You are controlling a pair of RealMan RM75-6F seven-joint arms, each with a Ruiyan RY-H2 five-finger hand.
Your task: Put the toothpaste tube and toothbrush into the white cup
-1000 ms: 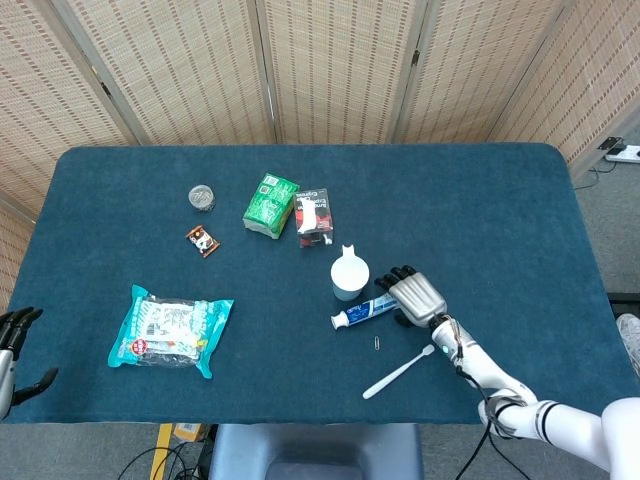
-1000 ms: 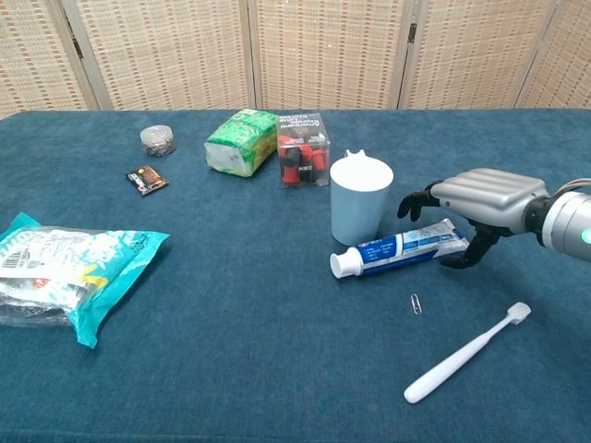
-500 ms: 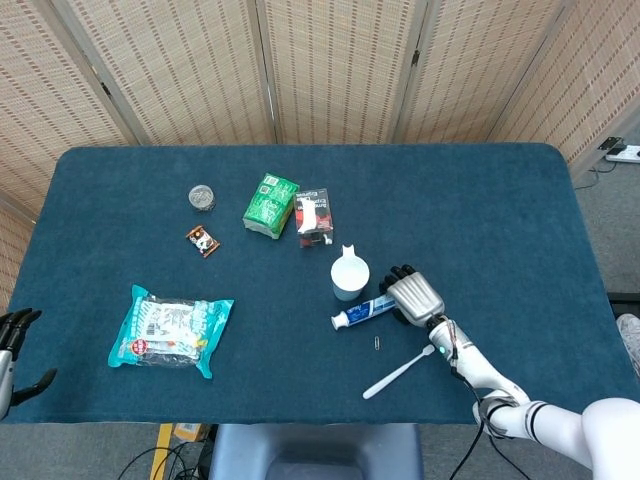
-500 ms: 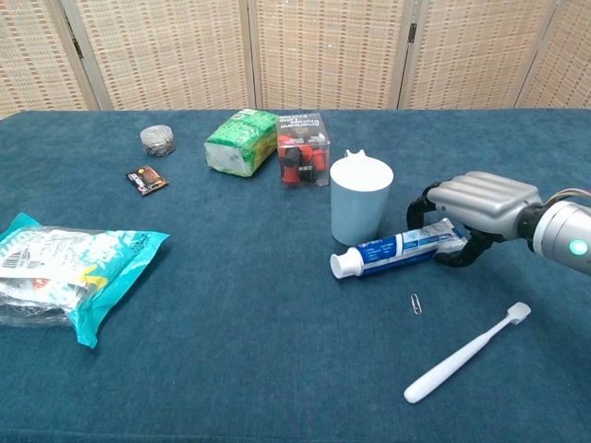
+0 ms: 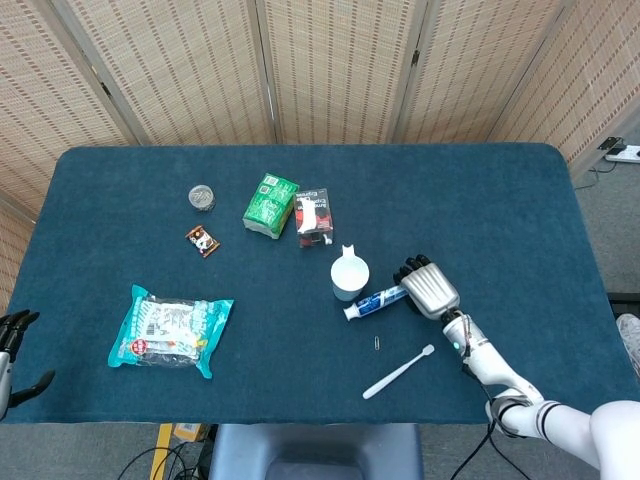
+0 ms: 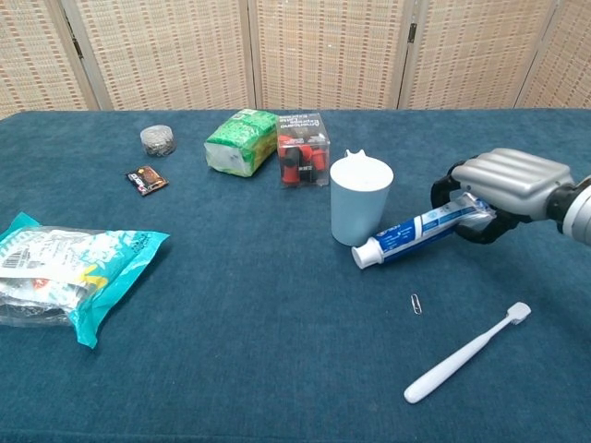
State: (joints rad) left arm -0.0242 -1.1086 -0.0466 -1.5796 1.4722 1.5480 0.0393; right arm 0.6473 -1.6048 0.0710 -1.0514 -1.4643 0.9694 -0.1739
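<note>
- Head view: dark blue cloth worktop (image 5: 500, 200) with woven folding screens (image 5: 330, 60) behind; right robot hand (image 5: 428, 287) wraps its fingers round the toothpaste tube (image 5: 378, 300), just beside the white cup (image 5: 349, 279).
- Left robot hand (image 5: 12, 345) hovers over the worktop's near left corner, fingers spread, holding nothing.
- Chest view: the tube is tilted, cap end low near the cup; toothbrush (image 6: 466, 353) lies flat on the cloth, apart.

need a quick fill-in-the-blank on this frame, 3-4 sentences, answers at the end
1. The right hand grips the ____ by its tail end.
2. The toothbrush lies on the ____.
3. The white cup stands upright and holds ____.
4. A small ____ lies between the tube's cap and the toothbrush.

Answers: toothpaste tube; table; nothing; paperclip
</note>
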